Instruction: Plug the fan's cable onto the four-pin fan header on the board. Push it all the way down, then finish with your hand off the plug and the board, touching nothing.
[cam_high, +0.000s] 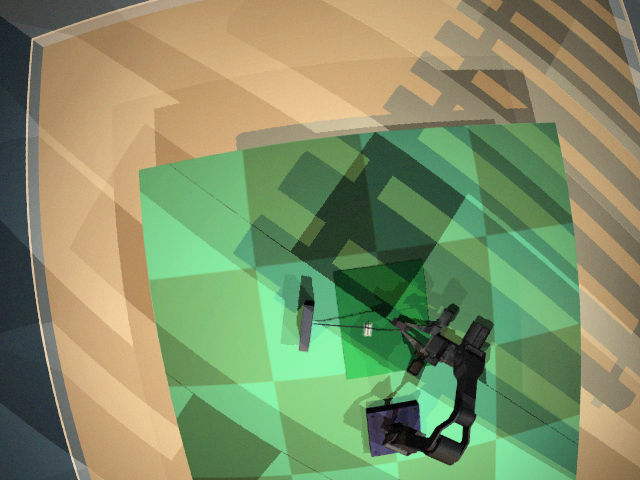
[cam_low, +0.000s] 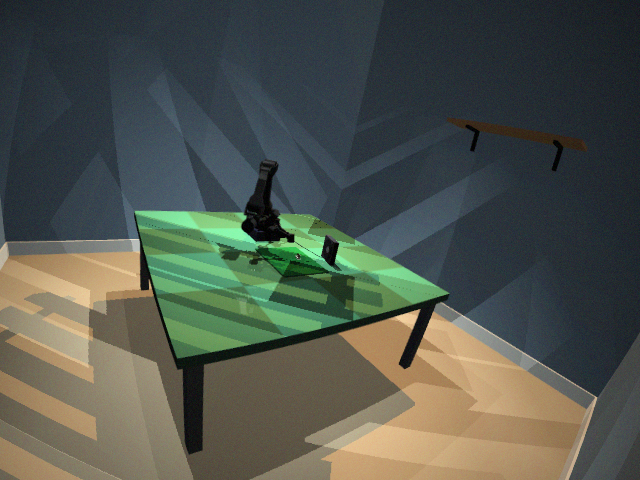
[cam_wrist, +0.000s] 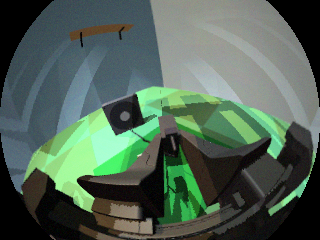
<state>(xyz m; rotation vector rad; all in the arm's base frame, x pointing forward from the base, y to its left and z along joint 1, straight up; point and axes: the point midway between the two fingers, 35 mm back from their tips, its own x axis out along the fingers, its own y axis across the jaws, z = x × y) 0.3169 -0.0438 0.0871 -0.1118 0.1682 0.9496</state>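
The green board (cam_high: 361, 361) (cam_low: 287, 270) lies flat on the table. The small pale four-pin header (cam_high: 367, 329) (cam_low: 297, 256) stands on it with nothing seen on top. The dark square fan (cam_high: 306, 328) (cam_low: 330, 250) (cam_wrist: 125, 115) stands upright beside the board. My gripper (cam_high: 398, 321) (cam_low: 291, 238) (cam_wrist: 169, 135) is shut on the cable's plug, which shows small and dark between the fingertips in the wrist view. It is tilted well over toward the horizontal, above the board and off to the side of the header away from the fan. The thin cable runs from the fan toward the fingers. The plug's exact facing is unclear.
The arm's purple base plate (cam_high: 377, 431) is on the table (cam_high: 206, 330) (cam_low: 232, 330) near the board. Hard striped shadows cross the table and board. A wooden shelf (cam_low: 516, 133) (cam_wrist: 102, 31) hangs on the wall, far from the arm.
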